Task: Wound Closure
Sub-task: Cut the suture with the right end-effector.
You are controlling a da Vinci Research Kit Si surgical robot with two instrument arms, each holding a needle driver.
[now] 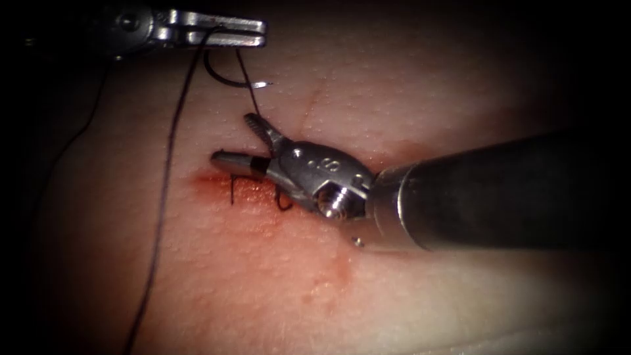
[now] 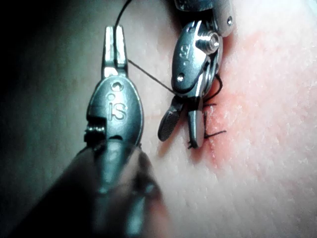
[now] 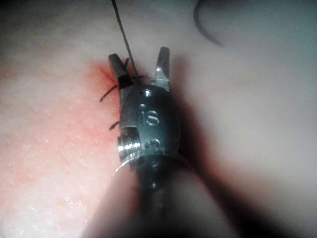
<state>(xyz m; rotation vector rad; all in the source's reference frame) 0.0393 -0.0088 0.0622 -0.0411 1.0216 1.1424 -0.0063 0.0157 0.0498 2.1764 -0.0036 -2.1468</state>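
Right end effector [image 1: 253, 141] jaws wide astride thread [image 1: 248, 82] over the cut | left end effector [image 1: 253, 31] clamps thread, needle [image 1: 230, 77] dangling free below | step: likely grasping thread; next needs jaws closing squarely.

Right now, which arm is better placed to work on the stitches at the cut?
Likely right: the right tool sits open at the stitches, thread running between its jaws. The left tool is away from them, shut on the thread, the needle lying free nearby.

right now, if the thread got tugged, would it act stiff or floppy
Probably floppy: the thread trails in a loose curve down over the tissue. It looks taut only between the left pincer, shut on it, and the open right pincer. Likely very light.
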